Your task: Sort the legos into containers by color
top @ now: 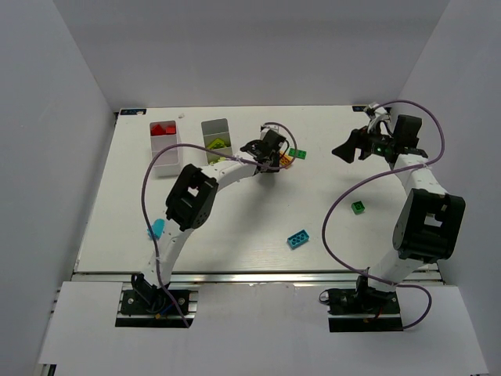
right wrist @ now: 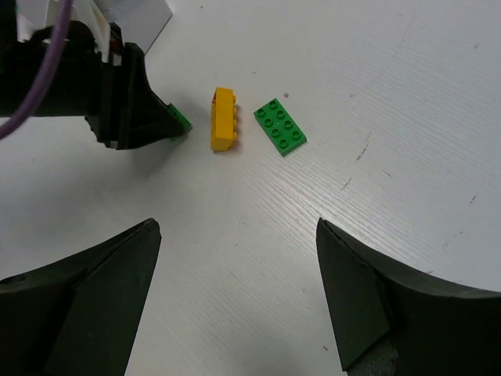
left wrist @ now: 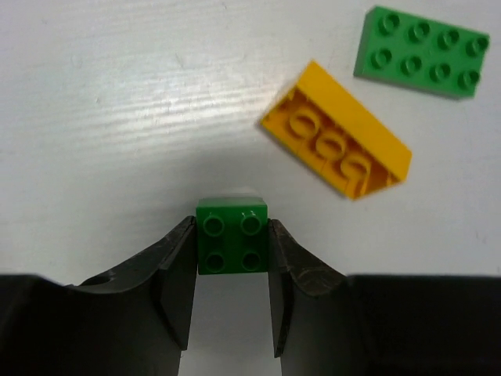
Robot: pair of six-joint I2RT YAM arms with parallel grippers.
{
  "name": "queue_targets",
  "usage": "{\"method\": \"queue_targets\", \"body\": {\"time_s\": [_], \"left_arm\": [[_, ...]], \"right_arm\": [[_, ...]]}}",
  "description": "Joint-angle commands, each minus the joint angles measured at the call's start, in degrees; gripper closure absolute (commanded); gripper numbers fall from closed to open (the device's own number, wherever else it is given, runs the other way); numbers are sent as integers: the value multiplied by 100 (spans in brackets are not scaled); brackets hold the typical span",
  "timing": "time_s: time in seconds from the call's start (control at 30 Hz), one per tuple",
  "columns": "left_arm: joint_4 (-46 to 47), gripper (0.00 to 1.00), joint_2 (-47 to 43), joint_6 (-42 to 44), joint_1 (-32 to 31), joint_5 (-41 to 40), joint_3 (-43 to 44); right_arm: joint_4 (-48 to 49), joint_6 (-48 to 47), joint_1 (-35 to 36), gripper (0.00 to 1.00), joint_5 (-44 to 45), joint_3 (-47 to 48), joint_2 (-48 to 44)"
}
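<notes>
**Six bricks outside the trays, one of them between my left jaws**

Some sorting is done. Red bricks (top: 163, 129) sit in an end compartment of one white tray (top: 166, 163). Lime-yellow bricks (top: 218, 142) sit in the second tray (top: 214, 126) beside it. I see no green, orange or cyan in either tray, though my left arm (top: 192, 196) covers the second tray's near end. By my count most of the colours are yet to go in.

My left jaws are clenched on the small green brick (left wrist: 232, 245), which is being lifted off the desk (left wrist: 117, 94) with one finger flat against each side. Both trays lie to the left of these jaws.

Just ahead and to the right of the left jaws lies the orange brick (left wrist: 337, 141), tipped so its hollow underside shows. It is near the gripped brick but apart from it. Beyond it lies a flat green eight-stud brick (left wrist: 423, 51). I judge that neither blocks a straight lift.

My right jaws are released, wide apart and holding nothing, and face that same cluster from a distance. Another small green brick (top: 358, 207) lies behind them, towards the right arm's base. A cyan brick (top: 297, 238) lies between the two arms. A second cyan piece (top: 156, 228) lies beside my left arm's lower link, awkward to reach.
</notes>
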Motion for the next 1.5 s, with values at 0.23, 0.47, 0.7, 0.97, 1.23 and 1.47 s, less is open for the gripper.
{"method": "queue_targets", "body": {"time_s": [0.23,0.47,0.7,0.97,1.23,1.47], "left_arm": [[443,90,-2566,274,144,56,-964],[39,93,-2937,116,890,-217,-1096],[92,93,-2762,282,1594,-226,-965],[171,91,-2190,388,1928,-191,-473],[232,87,-1672,441,1999,-445,-33],[136,69,-1390,459,2025,-534,248]], "right_arm": [[145,-242,-24,15,-344,-182,-305],[-65,-505,186,24,-319,-235,-366],[-715,-980,433,82,-362,-7,-287],[-830,-1015,442,91,-301,46,-217],[-883,-1059,442,87,-257,38,-199],[-900,-1129,442,77,-213,38,-191]]}}
